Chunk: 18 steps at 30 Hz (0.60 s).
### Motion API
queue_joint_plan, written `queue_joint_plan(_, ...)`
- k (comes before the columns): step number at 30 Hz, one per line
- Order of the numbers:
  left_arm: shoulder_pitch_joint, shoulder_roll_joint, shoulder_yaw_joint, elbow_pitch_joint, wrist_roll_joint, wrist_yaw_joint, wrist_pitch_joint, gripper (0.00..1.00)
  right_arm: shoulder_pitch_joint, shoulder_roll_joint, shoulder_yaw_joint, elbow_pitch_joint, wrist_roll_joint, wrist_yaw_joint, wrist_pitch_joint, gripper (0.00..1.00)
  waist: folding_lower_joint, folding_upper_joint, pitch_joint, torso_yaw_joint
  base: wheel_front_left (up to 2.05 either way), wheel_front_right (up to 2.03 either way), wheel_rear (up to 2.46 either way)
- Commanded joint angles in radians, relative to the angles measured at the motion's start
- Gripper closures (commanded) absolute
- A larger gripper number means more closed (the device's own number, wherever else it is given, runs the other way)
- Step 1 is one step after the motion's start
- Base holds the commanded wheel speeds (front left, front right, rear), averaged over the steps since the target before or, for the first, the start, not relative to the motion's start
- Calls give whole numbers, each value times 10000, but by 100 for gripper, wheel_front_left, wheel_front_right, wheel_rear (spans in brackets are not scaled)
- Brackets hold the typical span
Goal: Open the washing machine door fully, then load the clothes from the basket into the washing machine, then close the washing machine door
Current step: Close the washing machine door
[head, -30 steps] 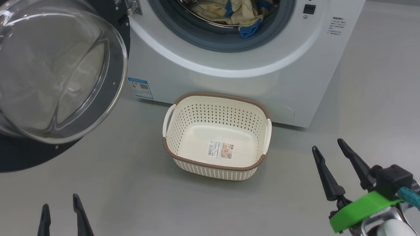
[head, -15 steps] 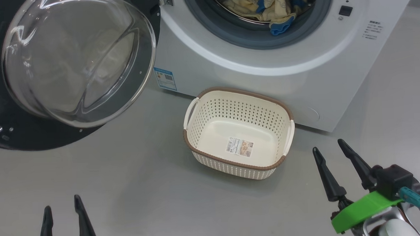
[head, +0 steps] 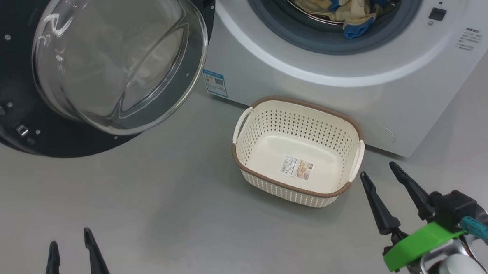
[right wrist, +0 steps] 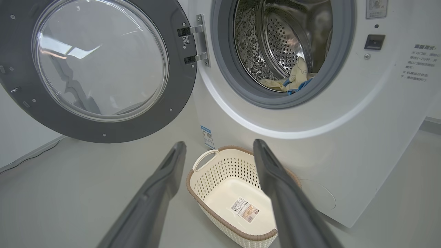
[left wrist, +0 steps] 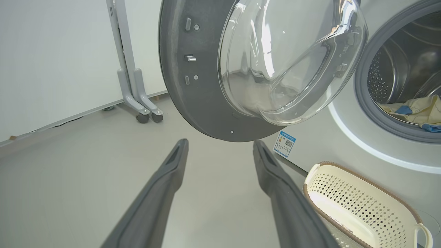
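head view: one basket (head: 297,124) (one sticker (head: 297,168) inside), one open door (head: 119,64).

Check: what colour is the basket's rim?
Brown woven-look rim on the cream basket; best in the head view.

A: White washing machine (head: 291,85), grey gasket (head: 326,43); clothes (head: 353,0) inside it pale yellow, blue cuffs.
B: Prints possibly faint lines, too small. Cream perforated basket (head: 293,122) before it, brown rim, white handles; door (head: 63,140) rim black.
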Motion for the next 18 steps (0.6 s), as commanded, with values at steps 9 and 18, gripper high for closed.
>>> queue_joint_plan(9, -201, -91, 452, -295, 26, -91, -111, 0, -443, -331, 183, -453, -81, 37, 56, 0, 0, -1, 206, 85, 0, 0, 0)
queue_joint_plan(18, -320, -130, 866, -651, -802, -409, -111, 100, -503, -343, 185, -472, -29, 37, 70, 0, 0, -1, 338, -73, 0, 0, 0)
